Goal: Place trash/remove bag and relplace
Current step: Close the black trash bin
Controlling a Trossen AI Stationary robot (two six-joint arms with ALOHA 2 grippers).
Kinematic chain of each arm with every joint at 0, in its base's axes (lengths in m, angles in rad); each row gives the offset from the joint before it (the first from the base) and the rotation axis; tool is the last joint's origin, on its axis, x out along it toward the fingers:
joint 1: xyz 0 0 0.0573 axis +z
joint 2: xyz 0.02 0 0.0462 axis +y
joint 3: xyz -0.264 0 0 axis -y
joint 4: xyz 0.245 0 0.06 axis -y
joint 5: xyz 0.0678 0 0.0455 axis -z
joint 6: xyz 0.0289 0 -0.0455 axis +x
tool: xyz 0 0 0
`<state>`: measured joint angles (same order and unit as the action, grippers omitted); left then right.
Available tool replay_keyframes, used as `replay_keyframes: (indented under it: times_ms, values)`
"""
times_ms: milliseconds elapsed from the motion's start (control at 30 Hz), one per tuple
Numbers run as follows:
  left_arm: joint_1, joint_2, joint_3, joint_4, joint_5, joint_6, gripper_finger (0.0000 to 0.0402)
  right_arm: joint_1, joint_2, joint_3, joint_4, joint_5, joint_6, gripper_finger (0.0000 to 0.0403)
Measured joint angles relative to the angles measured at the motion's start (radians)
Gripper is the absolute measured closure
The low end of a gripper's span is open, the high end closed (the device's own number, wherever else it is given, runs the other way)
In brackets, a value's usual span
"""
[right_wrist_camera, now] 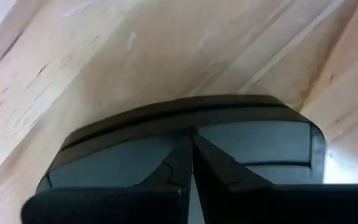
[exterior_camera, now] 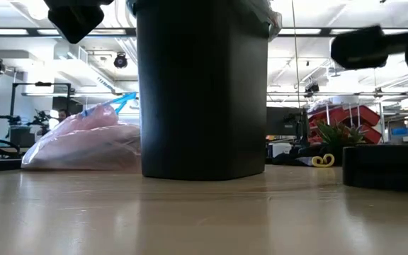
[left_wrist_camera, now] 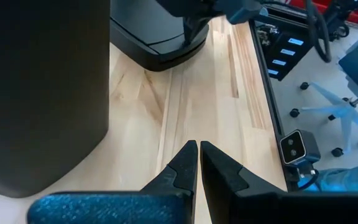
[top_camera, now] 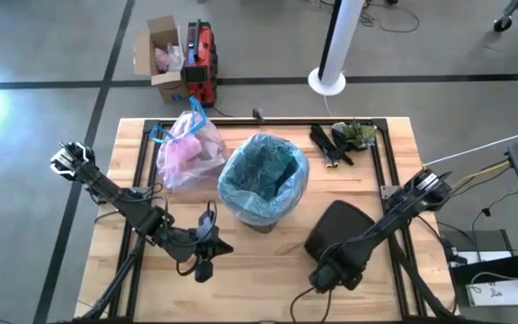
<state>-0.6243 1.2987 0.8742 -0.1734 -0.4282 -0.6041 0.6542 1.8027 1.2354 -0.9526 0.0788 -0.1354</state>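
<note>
A black bin (exterior_camera: 202, 92) stands mid-table, lined with the crinkly light blue bag (top_camera: 263, 175), whose rim folds over the bin's edge. The pale pink bag (top_camera: 187, 151), closed with blue ties, lies on the table left of the bin (exterior_camera: 83, 142). The black bin lid (top_camera: 340, 225) lies flat on the table right of the bin. My right gripper (top_camera: 324, 279) is shut and points down over the lid's near edge (right_wrist_camera: 192, 140). My left gripper (top_camera: 203, 268) is shut, hanging over bare wood near the bin's front (left_wrist_camera: 199, 146). Loose trash is out of view. My right gripper's shut fingers (right_wrist_camera: 179, 165) point down at the lid's dark top (right_wrist_camera: 253, 140), near its near edge. The fingers themselves cover the spot, so I cannot tell whether they touch the lid. The lid lies flat on the table.
A black-and-green clump (top_camera: 340, 139) lies at the table's far right. Dark frame rails (top_camera: 385, 171) run along the table's sides. Beyond the far edge, on the floor, stand a cardboard box (top_camera: 160, 54), a red case (top_camera: 200, 58) and a white post (top_camera: 335, 45).
</note>
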Motion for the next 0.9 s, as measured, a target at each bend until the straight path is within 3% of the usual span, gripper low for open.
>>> replay_keyframes:
  times_ms: [133,333,500,633,733,900]
  values:
    - [0.000,0.000,-0.001,0.000,0.000,-0.007,0.0397,-0.022,-0.005,-0.038,0.075,0.000,-0.027,0.0403]
    - [-0.001,-0.003,-0.001,0.000,-0.001,-0.007,0.0397,-0.076,0.004,-0.028,0.166,0.064,-0.198,0.0403]
    - [-0.001,-0.007,-0.002,0.002,-0.001,-0.008,0.0397,-0.122,0.008,0.046,0.149,0.141,-0.322,0.0403]
    - [-0.001,-0.012,-0.002,0.002,-0.001,-0.030,0.0397,-0.114,0.003,0.160,0.112,0.138,-0.323,0.0403]
    - [-0.001,-0.013,-0.001,0.002,-0.001,-0.039,0.0397,-0.098,-0.008,0.264,0.044,0.120,-0.182,0.0395]
    - [-0.001,-0.013,-0.002,0.002,-0.002,-0.041,0.0397,-0.067,-0.102,0.314,0.018,0.140,0.391,0.0347]
